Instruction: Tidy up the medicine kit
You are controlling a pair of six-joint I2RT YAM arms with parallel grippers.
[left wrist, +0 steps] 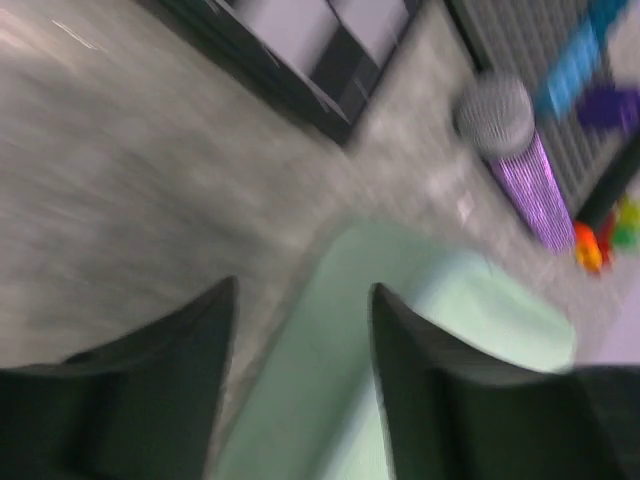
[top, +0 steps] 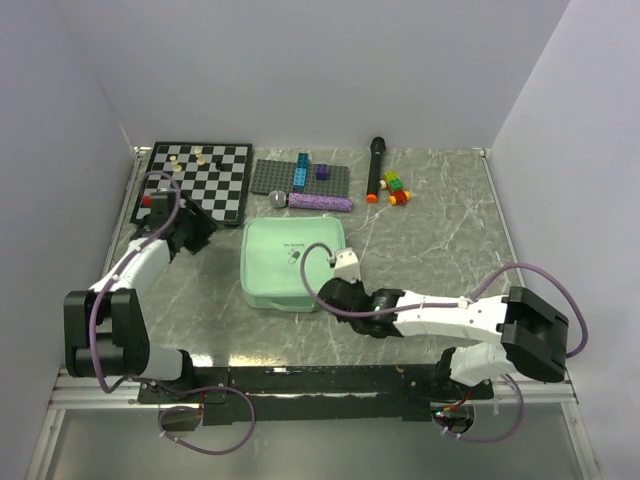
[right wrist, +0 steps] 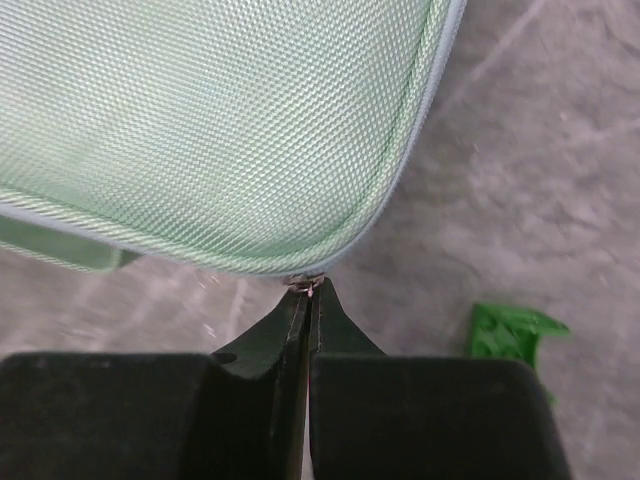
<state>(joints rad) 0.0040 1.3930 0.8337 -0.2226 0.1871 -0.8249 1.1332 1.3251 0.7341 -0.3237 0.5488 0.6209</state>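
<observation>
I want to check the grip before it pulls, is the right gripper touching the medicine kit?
Touching. The right wrist view shows the right gripper shut on the small metal zip pull at the medicine kit corner edge.

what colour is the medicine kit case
The medicine kit is mint green, finely woven; clearest in the right wrist view.

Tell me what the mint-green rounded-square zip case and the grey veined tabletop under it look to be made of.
Mint-green zip case: woven synthetic fabric, probably over a stiff shell; the right wrist view shows a fine matte diamond weave with piped edging. Grey veined tabletop: marble-look and smooth; possibly laminate rather than stone.
</observation>
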